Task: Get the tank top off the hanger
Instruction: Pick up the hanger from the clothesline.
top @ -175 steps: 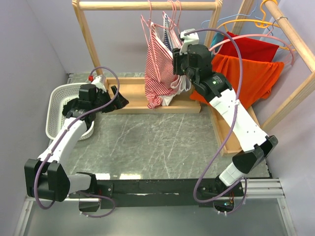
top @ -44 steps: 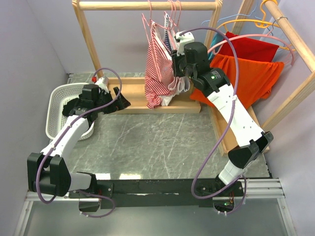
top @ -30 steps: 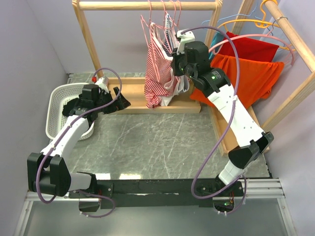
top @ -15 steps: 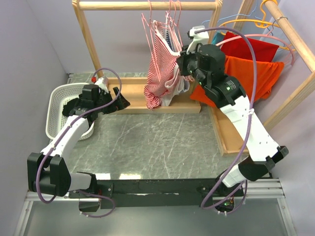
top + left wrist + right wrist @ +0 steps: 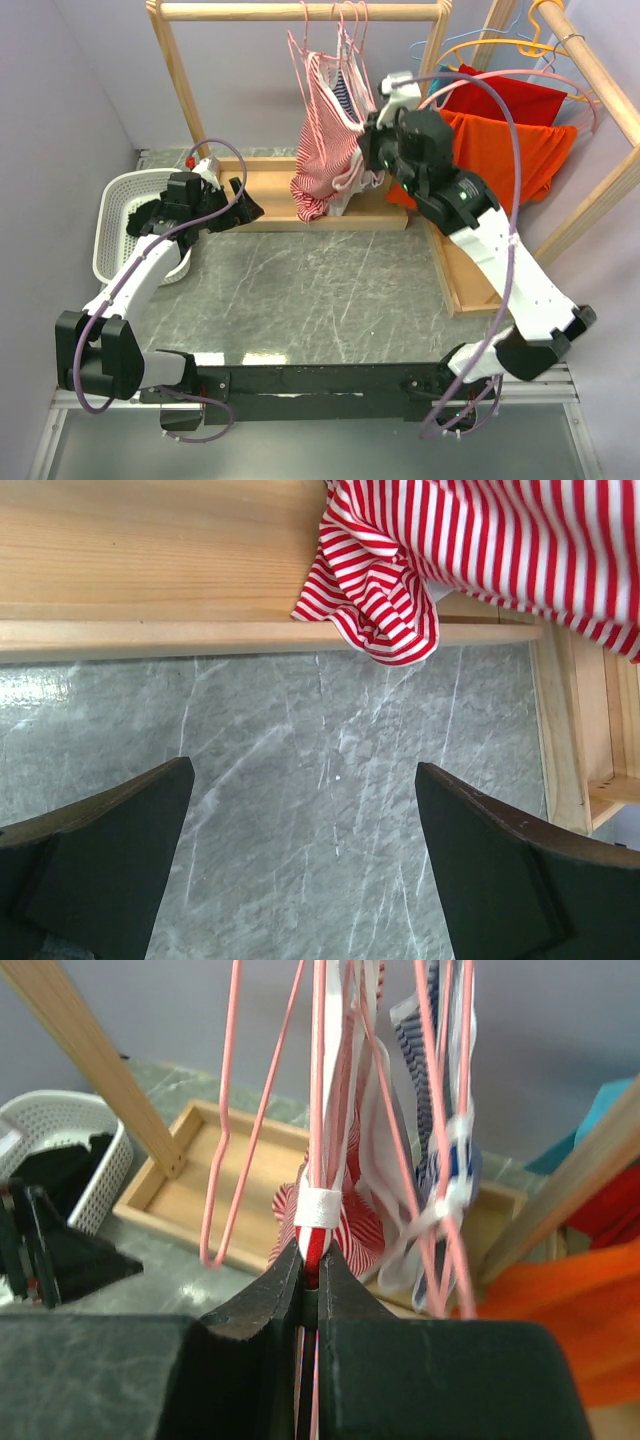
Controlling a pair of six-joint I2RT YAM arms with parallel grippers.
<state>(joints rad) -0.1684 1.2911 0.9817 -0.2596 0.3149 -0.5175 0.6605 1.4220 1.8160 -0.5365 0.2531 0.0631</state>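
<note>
R gripper (image 5: 371, 150) is pulling backward since prior frame, dragging tank top (image 5: 326, 140) askew on its pink hanger (image 5: 318, 1080), far edge, clamped on strap. L gripper (image 5: 303, 780) is hovering, fingers apart. Far-left basket (image 5: 112, 215) is holding dark cloth (image 5: 65, 1165).

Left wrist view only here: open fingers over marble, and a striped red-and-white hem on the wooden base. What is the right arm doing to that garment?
Observer: The right wrist view shows the right gripper shut on a strap of the tank top.
Operator: Is it off the hanger?
Observer: No. In the top view it hangs among the pink hangers on the wooden rail.
Operator: And where does the left arm sit?
Observer: The left gripper hovers left of the garment, beside the white basket.
</note>
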